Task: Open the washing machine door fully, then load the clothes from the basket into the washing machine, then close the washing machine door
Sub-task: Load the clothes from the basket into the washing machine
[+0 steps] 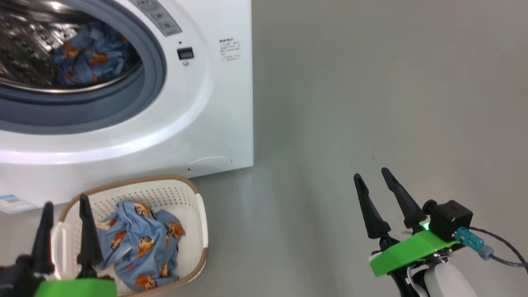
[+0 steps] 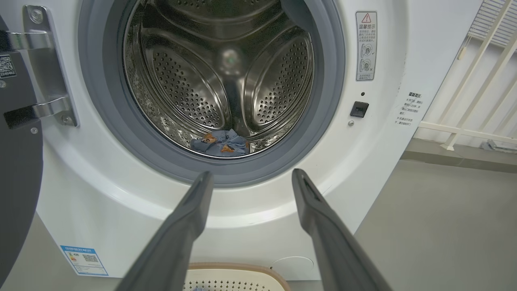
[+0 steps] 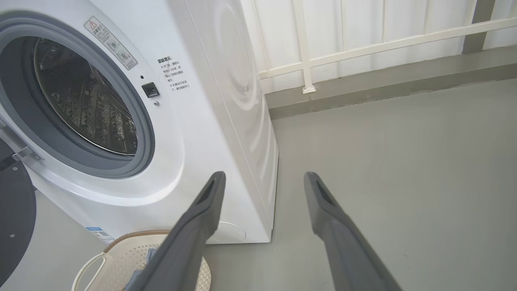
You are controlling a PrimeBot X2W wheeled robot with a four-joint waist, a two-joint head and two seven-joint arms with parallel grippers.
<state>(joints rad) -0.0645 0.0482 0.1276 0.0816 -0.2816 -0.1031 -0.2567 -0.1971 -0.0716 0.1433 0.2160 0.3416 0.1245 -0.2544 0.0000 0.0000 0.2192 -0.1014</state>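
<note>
My left jaws hang parted, empty, above the basket (image 1: 159, 194) of clothes (image 1: 140, 243); right jaws likewise over floor (image 1: 350, 103); washing machine (image 1: 214, 103) open.

Count, fixed items: one washing machine (image 1: 214, 103), one washing machine door (image 2: 16, 182), one steel drum (image 2: 226, 72), one basket (image 1: 194, 194), and on the machine front one blue sticker (image 2: 84, 260), one round cap (image 1: 210, 163) and one warning label (image 2: 366, 45). Fabric: two bundles of blue printed clothing, the drum bundle (image 1: 90, 57) and the basket bundle (image 1: 140, 243). Hands: two, the left hand (image 1: 66, 201) and the right hand (image 1: 371, 173), each with two dark fingers (image 1: 371, 214), four fingers in total.
</note>
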